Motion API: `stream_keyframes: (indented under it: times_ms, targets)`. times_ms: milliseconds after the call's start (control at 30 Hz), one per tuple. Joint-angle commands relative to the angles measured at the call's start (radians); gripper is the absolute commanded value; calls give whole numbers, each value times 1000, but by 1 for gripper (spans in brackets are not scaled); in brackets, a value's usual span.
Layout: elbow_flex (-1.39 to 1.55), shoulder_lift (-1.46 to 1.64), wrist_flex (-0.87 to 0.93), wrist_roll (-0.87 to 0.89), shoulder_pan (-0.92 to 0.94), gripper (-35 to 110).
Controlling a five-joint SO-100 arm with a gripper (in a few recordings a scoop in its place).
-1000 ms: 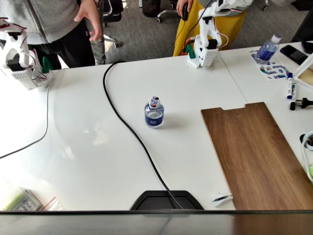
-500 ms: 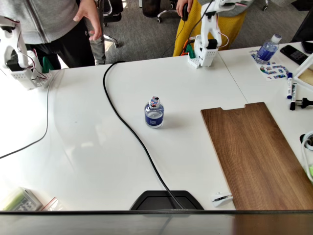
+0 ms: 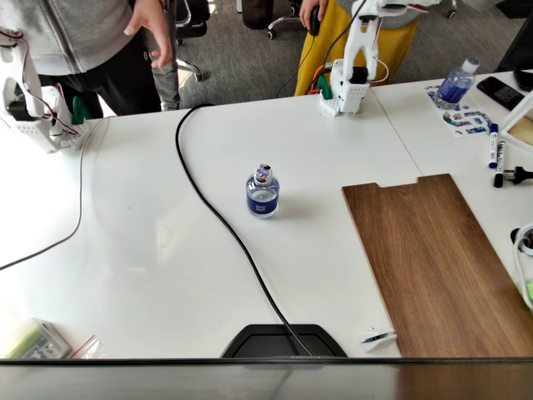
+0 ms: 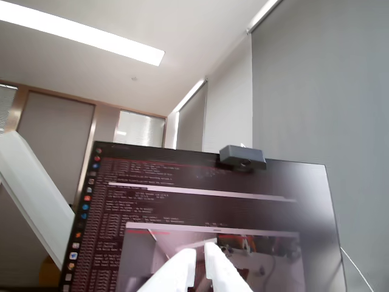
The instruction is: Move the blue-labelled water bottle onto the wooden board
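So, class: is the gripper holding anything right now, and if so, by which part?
Nothing is held. The gripper points up with nothing between its fingertips; the blue-labelled water bottle stands alone on the table.

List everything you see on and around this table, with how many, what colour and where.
Small squat clear bottle with dark blue label: one, table centre, upright.
Long dark brown wooden board: one, flat, right side.
Black cable: one, crossing the table left of the bottle.
White-capped blue-labelled bottle: one, far right.
Marker pens: two, one blue-capped, one black-capped, right edge.
Black monitor with webcam: one, wrist view.
Person in grey top: one, behind table, far left.
White robot arms: two, far edge.
Gripper: white fingers nearly together, raised toward the monitor.
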Motion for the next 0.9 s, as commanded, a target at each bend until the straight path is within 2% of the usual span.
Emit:
stream_keyframes:
  times_ms: [0,167,333,533,733,867]
  targets:
    - [-72,-46,8,-6,80,0]
    - [-259,-198,57,23,158,0]
    - [-477,-311,181,31,207,0]
    - [-502,-336,281,-12,299,0]
    - [-495,-422,264,-63,403,0]
    - [-505,-528,167,-104,465,0]
